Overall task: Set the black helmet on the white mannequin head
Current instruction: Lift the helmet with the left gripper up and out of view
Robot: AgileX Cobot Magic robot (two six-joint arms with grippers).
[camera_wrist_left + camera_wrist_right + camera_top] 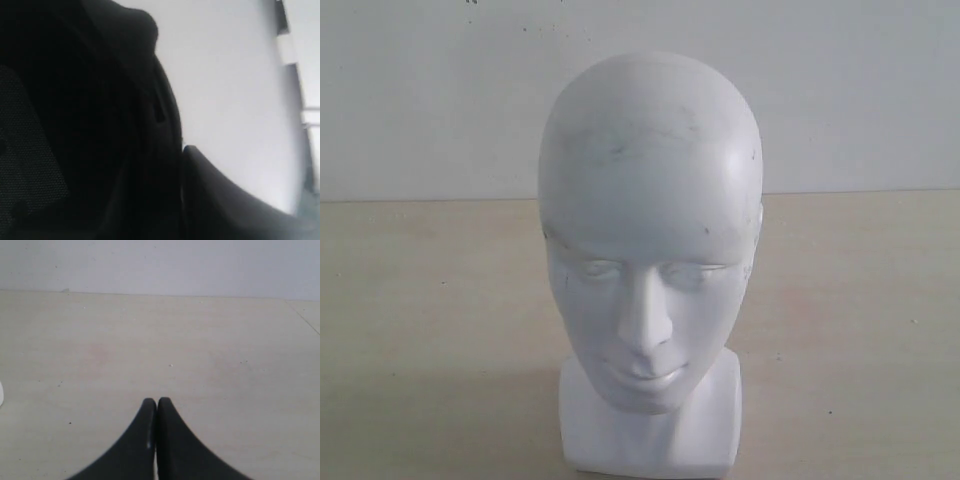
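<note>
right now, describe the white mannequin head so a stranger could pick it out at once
Find the pale beige tabletop below the plain white wall in the exterior view. Near its middle stands the glossy white bald mannequin head, upright on a short blocky white neck base, facing the camera. Nothing else stands beside it there, and faint grey scuffs cross its forehead.

Pale table, white wall

The table (430, 320) is light beige with a faint grain, and a few tiny dark specks are scattered over its top. The wall (430, 90) rises plain and white from the table's far edge and carries a few small dark marks. A thin dark seam (306, 320) crosses one far corner of the table.
</note>
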